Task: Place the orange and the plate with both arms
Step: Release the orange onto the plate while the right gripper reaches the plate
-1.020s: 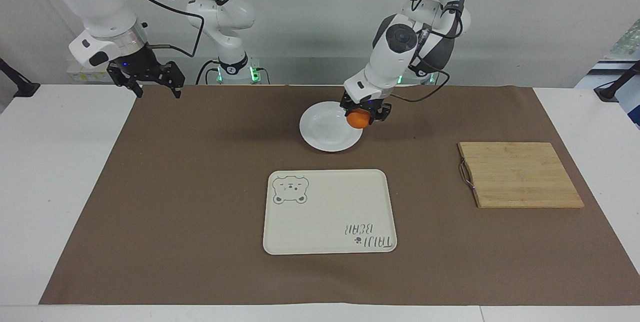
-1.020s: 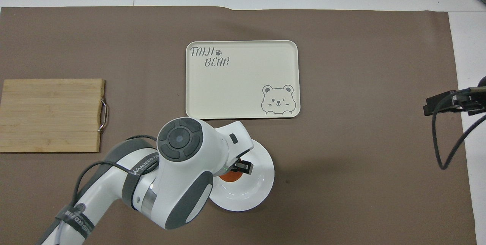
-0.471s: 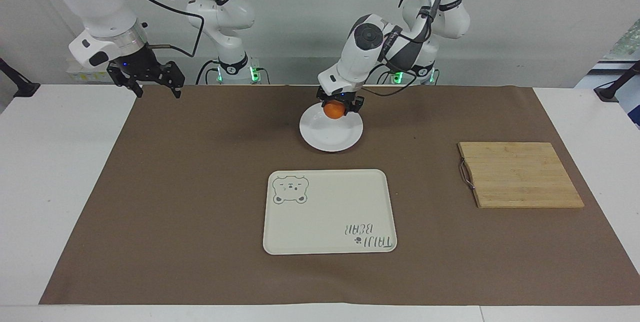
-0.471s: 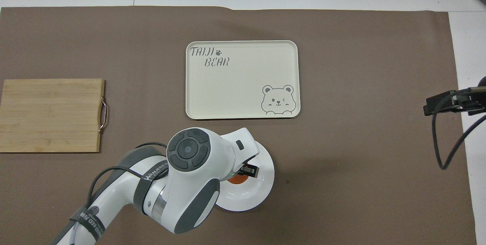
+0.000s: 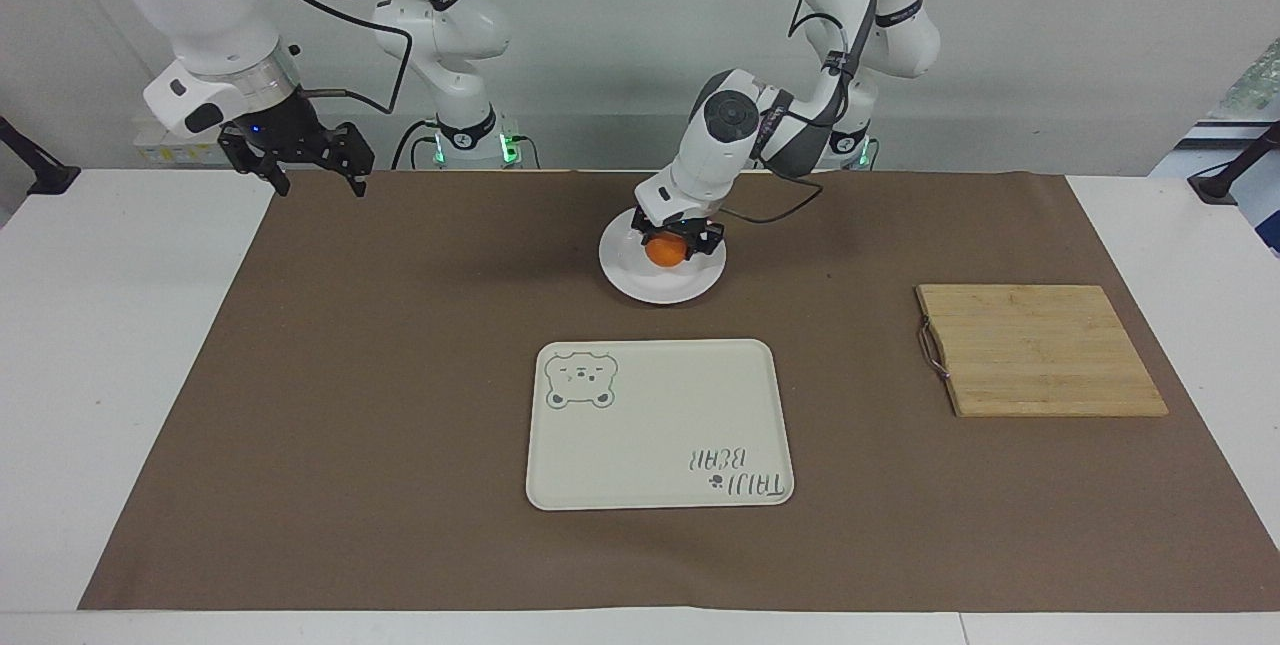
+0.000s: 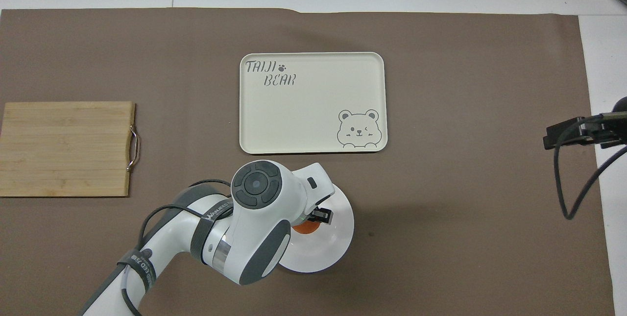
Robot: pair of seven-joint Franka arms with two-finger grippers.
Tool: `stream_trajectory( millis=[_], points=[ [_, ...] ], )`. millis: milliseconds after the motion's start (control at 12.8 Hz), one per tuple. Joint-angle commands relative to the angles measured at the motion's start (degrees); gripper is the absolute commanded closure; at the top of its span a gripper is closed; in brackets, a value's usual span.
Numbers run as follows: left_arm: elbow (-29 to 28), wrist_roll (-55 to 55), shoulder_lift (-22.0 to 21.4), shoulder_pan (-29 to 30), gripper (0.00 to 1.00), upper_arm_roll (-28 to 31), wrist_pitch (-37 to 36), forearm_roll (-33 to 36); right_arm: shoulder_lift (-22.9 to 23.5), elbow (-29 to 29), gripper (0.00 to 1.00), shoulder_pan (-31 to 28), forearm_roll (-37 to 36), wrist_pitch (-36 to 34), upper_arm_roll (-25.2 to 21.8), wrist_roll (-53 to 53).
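Note:
The white plate [image 5: 650, 285] [image 6: 333, 242] sits on the brown mat near the robots, at the middle of the table. My left gripper [image 5: 668, 250] is shut on the orange [image 5: 665, 251] and holds it low in the plate's middle. In the overhead view the left arm covers most of the orange [image 6: 307, 228] and part of the plate. My right gripper [image 5: 308, 163] hangs open and empty over the mat's corner at the right arm's end, and waits. Only its edge [image 6: 578, 132] shows in the overhead view.
A cream bear-print tray [image 5: 660, 423] [image 6: 313, 103] lies farther from the robots than the plate. A bamboo cutting board [image 5: 1035, 350] [image 6: 66, 148] with a metal handle lies toward the left arm's end.
My left gripper came down with the orange into the plate. The right arm barely moved.

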Motion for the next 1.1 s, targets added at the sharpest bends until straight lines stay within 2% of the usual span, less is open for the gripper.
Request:
stream_trajectory(
  millis=[0,78,157,314,392,471,549,627,784,863,1020],
  points=[
    [-1.2,0.2,-0.2,-1.1,1.00,0.8,1.7,-1.2,0.5,0.8,0.00,-0.3,1.2,-0.2,0.3,0.9],
    [-1.1,0.2,-0.1,-1.2,1.00,0.8,2.0,-1.3,0.5,0.8,0.00,-0.3,1.2,-0.2,0.3,0.9],
    [-1.1,0.3,0.0,-1.2,0.96,0.8,2.0,-1.3,0.5,0.8,0.00,-0.3,1.2,-0.2,0.3,0.9],
    [-1.0,0.6,0.1,-1.0,0.64,0.8,1.7,-1.2,0.5,0.8,0.00,-0.5,0.1,-0.4,-0.2,0.7],
    [-0.9,0.8,0.3,-0.7,0.36,0.8,1.7,-1.1,0.4,0.8,0.00,-0.8,0.9,-1.0,-0.5,0.7],
    [-0.6,0.8,0.6,-0.3,0.17,0.9,1.5,-0.6,0.4,0.8,0.00,-0.7,0.3,-1.4,-0.6,0.8],
    [-0.4,0.8,0.5,-0.2,0.14,1.0,1.0,-0.5,0.3,0.8,0.00,-0.8,1.2,-1.6,-0.6,0.4],
    [-0.3,0.8,0.3,-0.1,0.00,1.0,1.0,-0.4,-1.0,-1.3,0.00,-1.6,3.1,-1.0,-0.7,-0.8],
    [0.6,0.7,-0.3,1.0,0.00,1.0,0.6,1.3,-5.3,-9.0,0.00,-1.8,10.5,5.3,-0.9,-4.9],
    [1.5,0.7,-0.3,1.4,0.00,1.0,0.6,1.5,-5.6,-11.5,0.00,-1.4,11.7,6.4,-0.9,-5.0],
    [2.7,0.7,-0.6,1.9,0.00,1.1,0.1,3.7,-4.9,-15.9,0.00,-1.1,18.6,8.6,-0.8,-6.3]
  ],
)
